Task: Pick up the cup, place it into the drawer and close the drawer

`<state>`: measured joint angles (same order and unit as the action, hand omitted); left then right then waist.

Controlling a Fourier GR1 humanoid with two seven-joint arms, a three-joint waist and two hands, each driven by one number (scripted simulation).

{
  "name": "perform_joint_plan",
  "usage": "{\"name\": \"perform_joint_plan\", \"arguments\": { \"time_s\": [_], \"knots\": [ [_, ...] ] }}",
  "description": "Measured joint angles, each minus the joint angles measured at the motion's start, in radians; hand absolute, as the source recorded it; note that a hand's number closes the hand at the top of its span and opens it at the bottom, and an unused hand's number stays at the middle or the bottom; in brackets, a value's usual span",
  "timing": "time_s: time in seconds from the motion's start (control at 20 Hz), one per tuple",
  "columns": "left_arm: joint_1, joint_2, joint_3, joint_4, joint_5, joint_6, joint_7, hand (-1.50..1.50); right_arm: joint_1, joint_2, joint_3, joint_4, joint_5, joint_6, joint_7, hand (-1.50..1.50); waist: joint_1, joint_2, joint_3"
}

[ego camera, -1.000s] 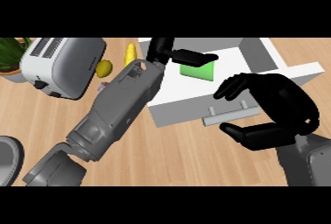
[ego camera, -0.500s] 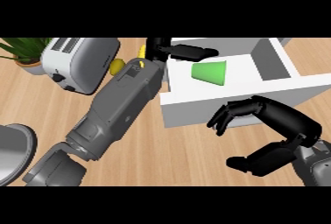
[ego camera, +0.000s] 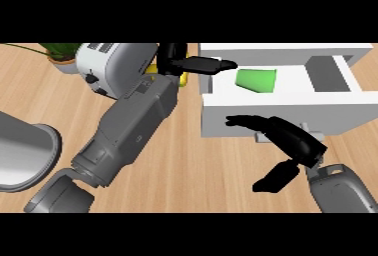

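A green cup (ego camera: 256, 80) lies on its side inside the open white drawer (ego camera: 284, 111). My left hand (ego camera: 190, 64) hovers at the drawer's left rim, fingers straight and pointing right toward the cup, not touching it. My right hand (ego camera: 284, 141) is in front of the drawer's front panel, fingers stretched toward the panel near the grey handle (ego camera: 314, 135), thumb hanging below; it holds nothing.
A white toaster (ego camera: 118, 65) stands at the back left beside a yellow object (ego camera: 153, 69) and a potted plant (ego camera: 63, 51). A grey metal bowl-like vessel (ego camera: 23, 150) sits at the left edge. Bare wooden counter (ego camera: 199, 170) lies in front of the drawer.
The view has shifted, so the drawer and cup sit further right. My right hand has moved in toward the drawer's front panel. The left hand stays open near the cup.
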<state>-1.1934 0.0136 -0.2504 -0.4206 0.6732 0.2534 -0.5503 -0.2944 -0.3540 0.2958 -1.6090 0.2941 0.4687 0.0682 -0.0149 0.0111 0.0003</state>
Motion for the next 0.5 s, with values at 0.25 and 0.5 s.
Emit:
{"name": "perform_joint_plan", "arguments": {
  "time_s": [0.25, 0.5],
  "knots": [
    [0.066, 0.011, 0.007, -0.047, 0.001, -0.027, -0.017, -1.50, -0.066, 0.031, 0.055, 0.279, 0.140, -0.069, -0.116, 1.50, 0.046, -0.002, 0.001],
    [0.129, 0.042, 0.010, -0.110, 0.004, -0.058, -0.016, -1.50, -0.188, 0.060, 0.034, 0.583, 0.219, -0.157, -0.241, 1.50, 0.084, -0.003, 0.000]
  ]
}}
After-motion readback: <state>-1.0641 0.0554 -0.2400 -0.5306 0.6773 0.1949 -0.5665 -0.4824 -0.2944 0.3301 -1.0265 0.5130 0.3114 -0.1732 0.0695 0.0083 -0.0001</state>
